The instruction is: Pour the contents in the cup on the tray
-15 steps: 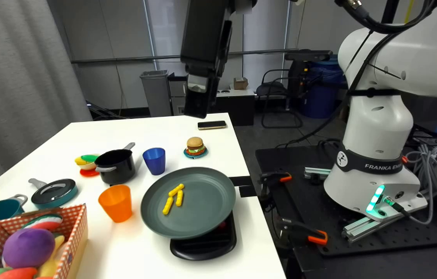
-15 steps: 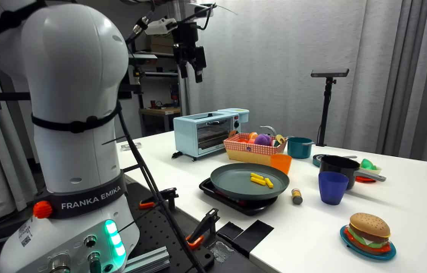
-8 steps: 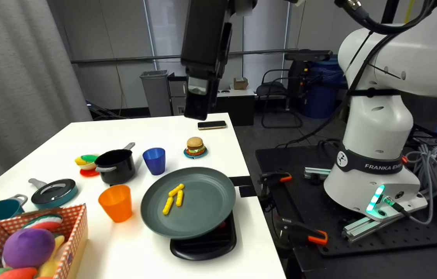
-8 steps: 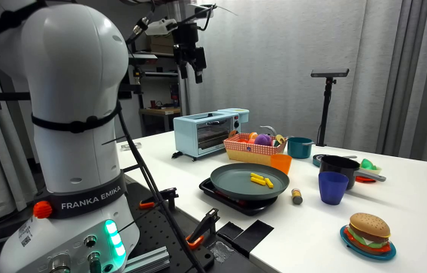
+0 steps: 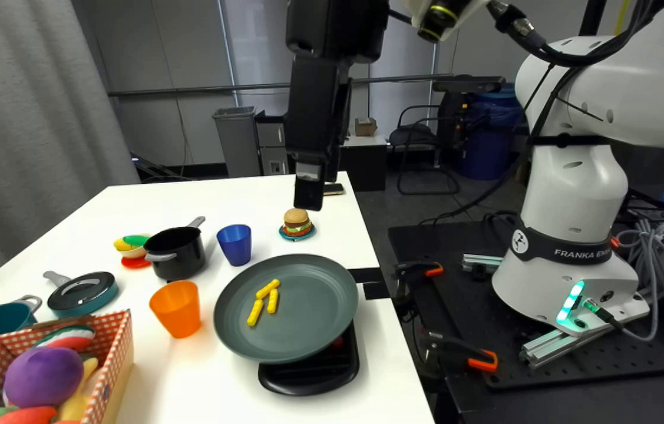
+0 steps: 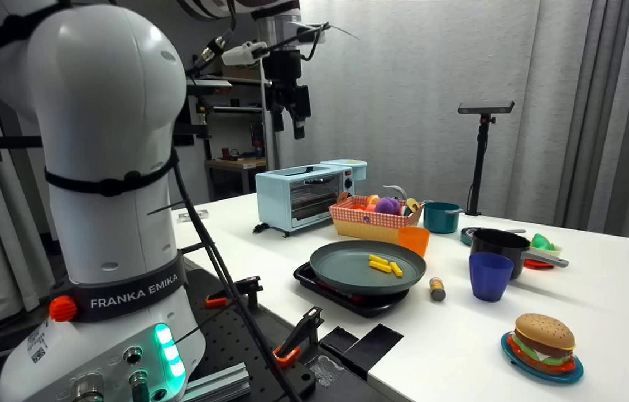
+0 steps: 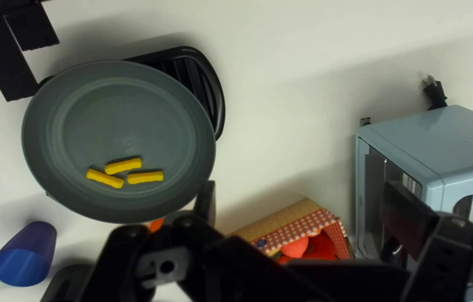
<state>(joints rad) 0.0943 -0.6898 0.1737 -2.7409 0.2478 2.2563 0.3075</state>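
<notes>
A smooth white table [image 6: 615, 301] bears the dark grey-green dish [image 6: 342, 268], and black strips [image 6: 373, 349] lie across its edge near the dish. Well beyond the dish, a grey curtain [image 6: 403, 84] falls in folds in both exterior views; in an exterior view, a grey waste bin [image 5: 237, 141] and a chair [image 5: 413, 136] show far past the dish, with dark floor [image 5: 379, 205] under the chair. Well apart from the dish, the robot's white base [image 6: 119, 240] wears a black band [image 6: 141, 291] lettered FRANKA EMIKA; a printed label [image 6: 38, 349] lower down is too small to read. The dish itself is round, shallow and matt, with a sloping rim, and rests on a black ribbed stand [image 7: 200, 79] that it overhangs. In it lie three yellow sticks [image 7: 123, 166], short, blunt-ended and evenly coloured, clustered toward one side; I cannot tell whether they touch. The blue cup [image 5: 234, 244], plain and tapering toward its foot, stands upright just beside the dish, with the translucent orange cup [image 5: 175, 309] near the dish as well. A light-blue toaster oven [image 6: 272, 198] stands well apart from it. The gripper [image 6: 288, 131] hangs well above the height of the dish in both exterior views, and the wrist view shows its jaws wide apart.
</notes>
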